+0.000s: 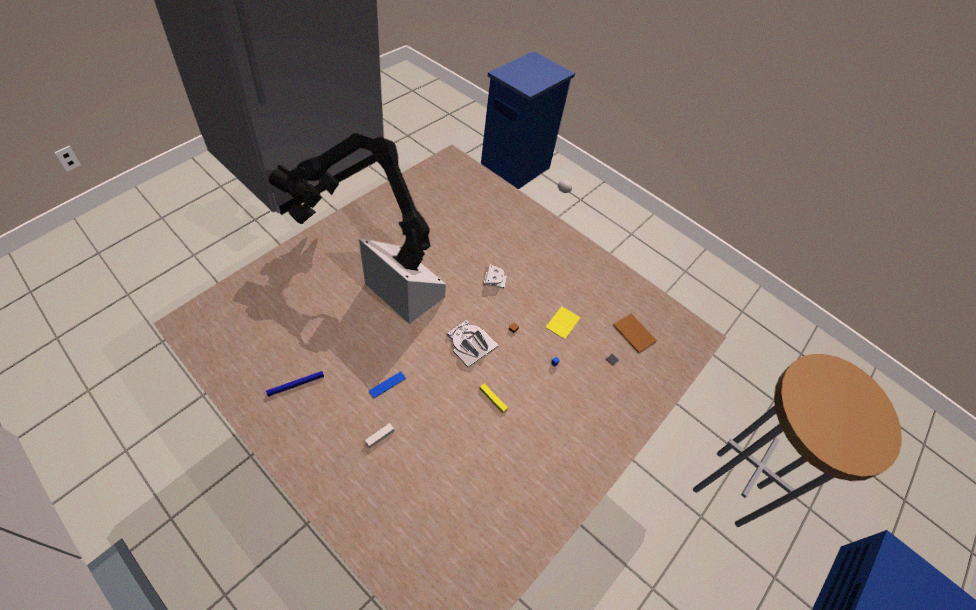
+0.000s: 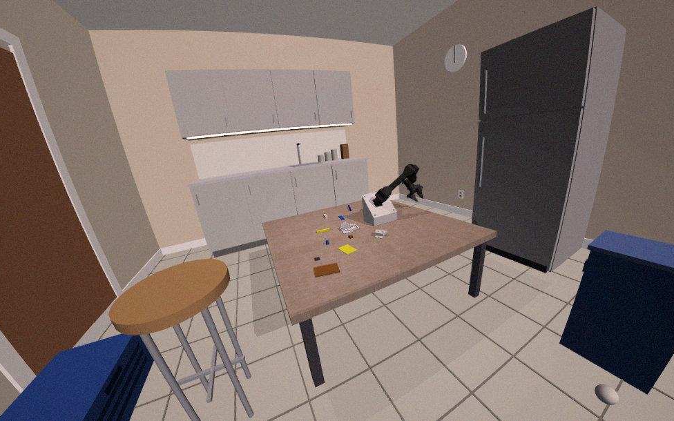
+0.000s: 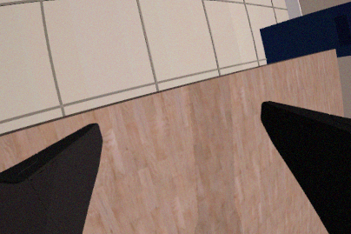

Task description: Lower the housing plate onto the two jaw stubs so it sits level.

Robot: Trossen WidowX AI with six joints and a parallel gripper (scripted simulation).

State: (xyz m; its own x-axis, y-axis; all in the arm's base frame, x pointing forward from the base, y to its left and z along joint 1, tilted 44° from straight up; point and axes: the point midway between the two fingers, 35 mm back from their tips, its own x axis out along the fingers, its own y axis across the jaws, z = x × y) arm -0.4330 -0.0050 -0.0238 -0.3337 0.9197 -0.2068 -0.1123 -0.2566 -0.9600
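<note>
A small white plate with holes (image 1: 490,277) (image 2: 380,234), seemingly the housing plate, lies on the table (image 1: 438,485) (image 2: 423,243), apart from the base. The white base (image 1: 468,359) (image 2: 349,228) lies nearby, with two dark elongated jaws (image 1: 474,344) side by side on it; nothing covers them in the top view. Whether they sit on their pins is too small to tell. My gripper (image 1: 318,201) (image 2: 418,195) (image 3: 182,122) is open and empty, raised on the far side of the arm's pedestal, away from both white parts. The wrist view shows only bare wood between the fingers.
The grey-white pedestal (image 1: 390,286) (image 2: 380,212) stands between my hand and the white parts. A yellow square (image 1: 563,322), brown slab (image 1: 634,333), yellow bar (image 1: 493,398), blue strip (image 1: 387,384), dark blue rod (image 1: 294,383) and white block (image 1: 379,435) lie around the base. A refrigerator (image 1: 309,75) stands behind the arm.
</note>
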